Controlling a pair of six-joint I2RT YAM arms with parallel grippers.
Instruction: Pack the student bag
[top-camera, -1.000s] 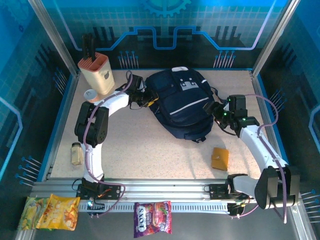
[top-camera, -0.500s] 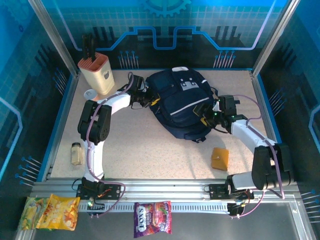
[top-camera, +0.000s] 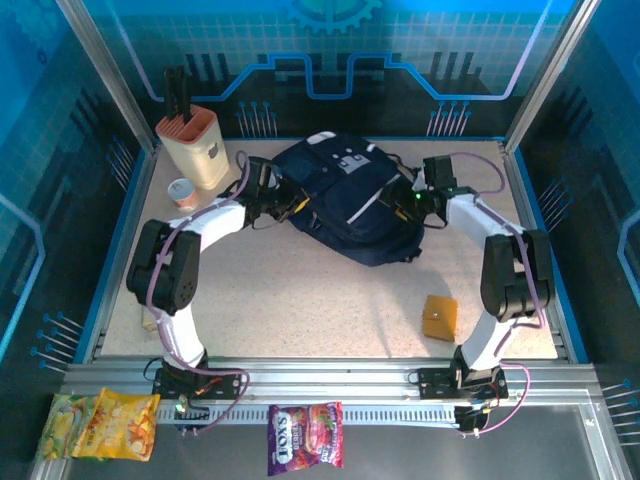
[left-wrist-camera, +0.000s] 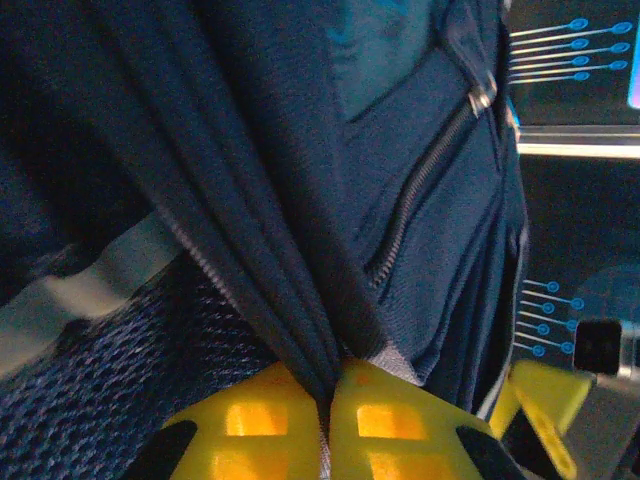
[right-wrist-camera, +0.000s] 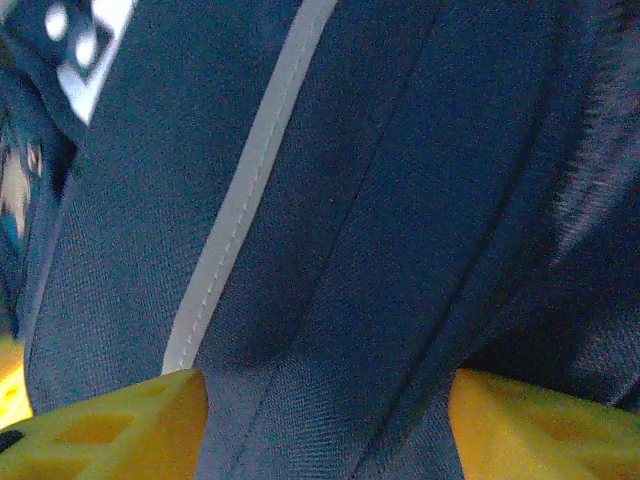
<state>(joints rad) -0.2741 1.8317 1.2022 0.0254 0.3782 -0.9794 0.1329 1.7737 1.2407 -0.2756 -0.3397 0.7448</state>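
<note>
Student bag (top-camera: 350, 205) dragged leftward, right gripper (top-camera: 406, 200) closer — fingers spread

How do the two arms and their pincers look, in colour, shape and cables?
Both the left arm and the right arm have white rounded links and bulky black joint housings, with a thin purplish cable looping along each. The left pincer and the right pincer have yellow plastic fingers with rectangular recesses.

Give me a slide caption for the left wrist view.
Left gripper pinches a fold of the student bag beside its zipper.
</note>
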